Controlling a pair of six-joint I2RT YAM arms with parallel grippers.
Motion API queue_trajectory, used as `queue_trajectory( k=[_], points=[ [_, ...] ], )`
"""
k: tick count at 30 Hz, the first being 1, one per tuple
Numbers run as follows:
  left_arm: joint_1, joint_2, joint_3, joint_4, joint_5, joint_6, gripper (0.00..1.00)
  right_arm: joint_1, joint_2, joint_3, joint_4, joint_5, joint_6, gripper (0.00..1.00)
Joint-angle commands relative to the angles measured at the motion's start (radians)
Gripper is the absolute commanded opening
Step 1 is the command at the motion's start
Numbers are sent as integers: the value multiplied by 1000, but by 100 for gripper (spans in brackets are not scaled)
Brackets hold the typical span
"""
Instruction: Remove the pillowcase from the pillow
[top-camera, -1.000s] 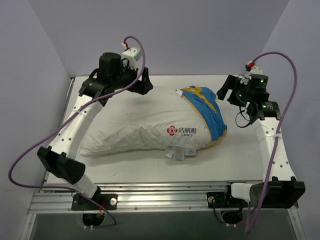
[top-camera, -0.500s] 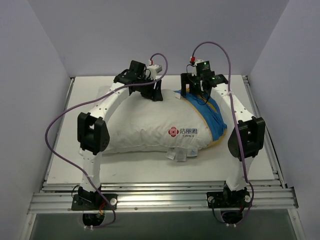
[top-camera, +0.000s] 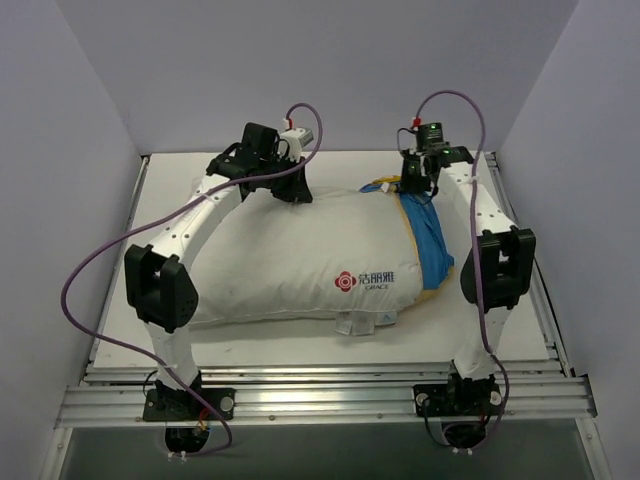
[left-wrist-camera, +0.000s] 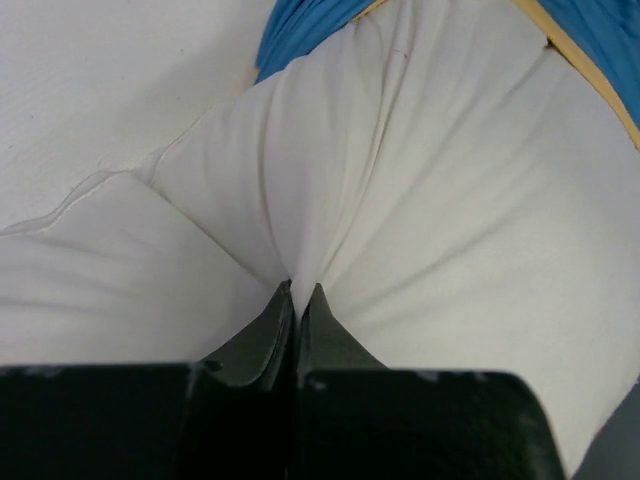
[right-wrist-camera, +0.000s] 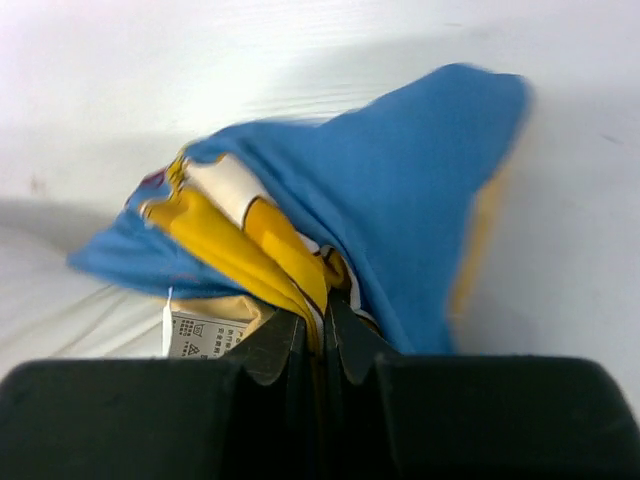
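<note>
Covering only the right end of the white pillow (top-camera: 290, 260), the blue pillowcase (top-camera: 432, 245) sits bunched on the surface (top-camera: 260, 345). The right hand (right-wrist-camera: 318, 312) is clenched on the pillowcase's far corner. The left hand (left-wrist-camera: 297, 298) pinches a fold of the pillow at its far edge.

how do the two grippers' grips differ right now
The left gripper is shut on a pinch of white pillow; the right gripper on bunched blue-and-yellow pillowcase. The left sits on the bare part, the right at the covered end. Both pinch fabric along the far edge.
</note>
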Motion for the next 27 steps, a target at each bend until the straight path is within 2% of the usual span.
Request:
queue_trajectory(
  k=[1, 4, 8, 12, 16, 17, 21, 25, 27],
  points=[
    [61, -197, 16, -109, -128, -48, 2, -260, -100, 66, -88, 219, 92, 0],
    [84, -273, 33, -110, -130, -88, 2, -337, -163, 107, -65, 246, 138, 0],
    [95, -340, 112, -135, -155, -97, 2, -381, -220, 189, -58, 302, 149, 0],
    [96, -408, 180, -153, -230, -128, 2, -411, -218, 332, -84, 283, 128, 0],
    [96, -411, 240, -147, -265, -148, 2, -411, -217, 425, -64, 164, 106, 0],
    [96, -402, 263, -142, -268, -159, 2, -409, -226, 428, -49, 65, 102, 0],
    [96, -310, 339, -92, -303, -218, 2, -380, -267, 401, 56, -74, 77, 0],
    [105, -204, 393, -21, -403, -275, 2, -302, -336, 229, 143, -50, 85, 0],
    [116, -147, 384, 38, -419, -318, 2, -271, -370, 87, 181, -46, 95, 0]
  ],
)
